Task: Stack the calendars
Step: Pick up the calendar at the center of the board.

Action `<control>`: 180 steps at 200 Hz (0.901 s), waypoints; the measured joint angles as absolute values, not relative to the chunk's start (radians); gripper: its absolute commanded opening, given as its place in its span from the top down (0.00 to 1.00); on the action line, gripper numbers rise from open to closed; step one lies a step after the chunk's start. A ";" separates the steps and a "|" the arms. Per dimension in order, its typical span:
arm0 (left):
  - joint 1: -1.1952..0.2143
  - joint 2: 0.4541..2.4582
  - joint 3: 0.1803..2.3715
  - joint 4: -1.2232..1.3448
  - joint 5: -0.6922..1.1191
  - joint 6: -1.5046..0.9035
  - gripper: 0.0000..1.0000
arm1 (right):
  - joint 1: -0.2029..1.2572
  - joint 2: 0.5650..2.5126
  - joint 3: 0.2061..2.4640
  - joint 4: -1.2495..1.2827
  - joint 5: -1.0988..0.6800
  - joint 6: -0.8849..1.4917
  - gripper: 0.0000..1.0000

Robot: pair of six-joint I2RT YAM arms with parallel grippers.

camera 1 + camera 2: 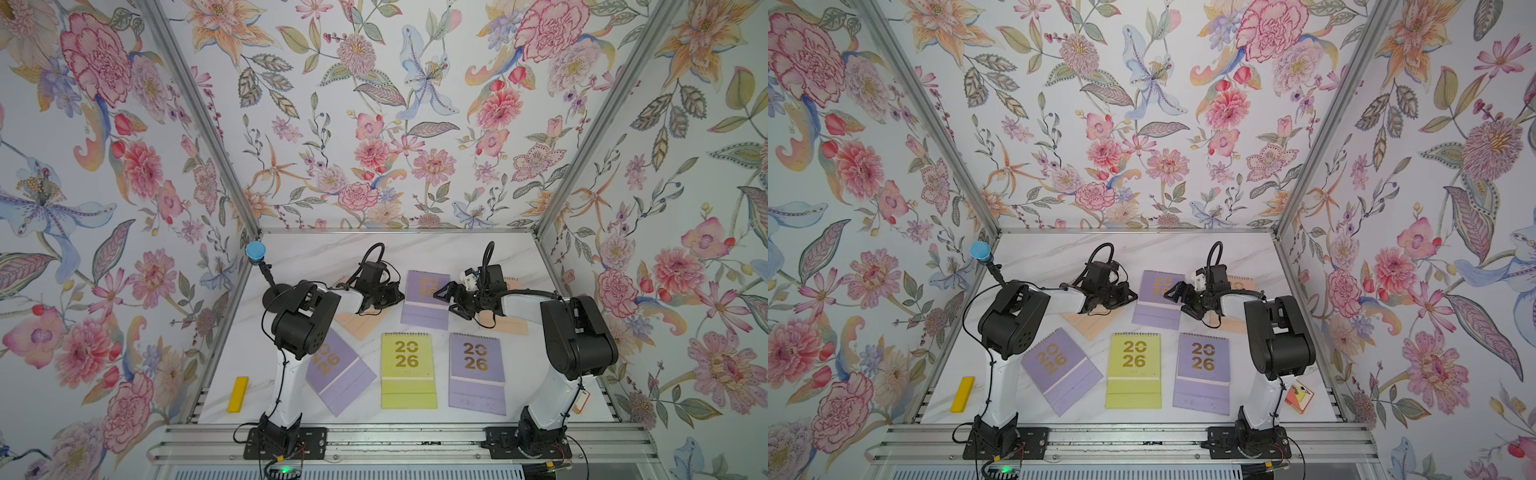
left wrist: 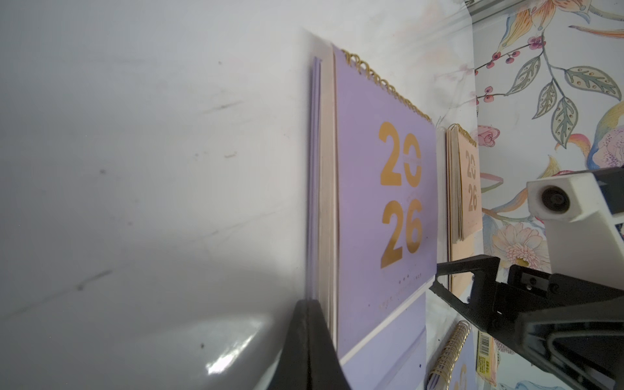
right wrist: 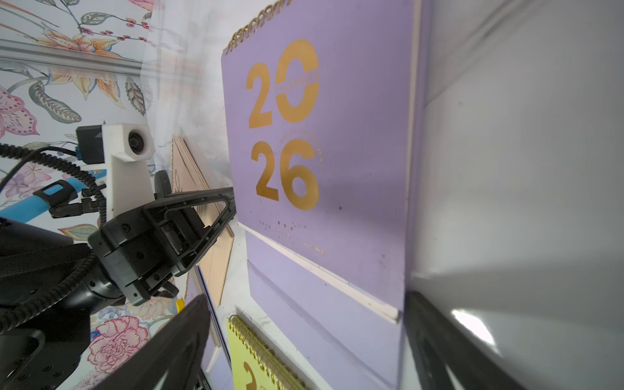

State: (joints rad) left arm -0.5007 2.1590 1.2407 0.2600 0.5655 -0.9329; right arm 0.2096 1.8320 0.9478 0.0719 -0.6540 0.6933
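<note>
Flowery wallpaper closes in three sides of the white marble desk (image 1: 415, 249), and six flat spiral-bound calendars (image 1: 1202, 361) with gold "2026" lie spread over it, none stacked yet. The step in hand looks like picking up the lilac paper calendar (image 1: 424, 301) at the middle of the back edge. The left gripper (image 1: 397, 297) is squeezed tight with nothing in it. Its tip sits right at that calendar's left side like a stopper, though I cannot tell if it quite touches. The right gripper (image 1: 444, 302) is spread wide at the calendar's right side and holds nothing. In the right wrist view one finger (image 3: 439, 344) is low by the desk and the other finger (image 3: 189, 324) is up over the cover. To do this well, I think the low finger should slide flat under the edge while the left gripper holds firm, so the calendar cannot skid away. Then it should pinch all the pages, not just the cover, and lift slowly. The yellow-green calendar (image 1: 407, 372) at the middle of the front edge lies flat and straight, so it looks like a good base.
</note>
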 measured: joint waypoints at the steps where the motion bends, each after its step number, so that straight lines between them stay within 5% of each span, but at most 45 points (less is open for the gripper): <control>1: -0.500 2.159 1.241 0.261 0.565 -0.933 1.00 | 0.210 1.833 0.947 0.076 -0.656 0.695 0.09; 75: -0.476 2.168 1.240 0.312 0.524 -0.966 1.00 | 0.204 1.888 0.829 0.512 -0.802 0.955 0.16; 118: -0.484 2.172 1.240 0.319 0.551 -0.978 1.00 | 0.214 1.902 0.826 0.746 -0.868 1.074 0.28; 180: -0.484 2.172 1.240 0.327 0.559 -0.985 1.00 | 0.214 1.908 0.823 0.689 -0.828 1.042 0.46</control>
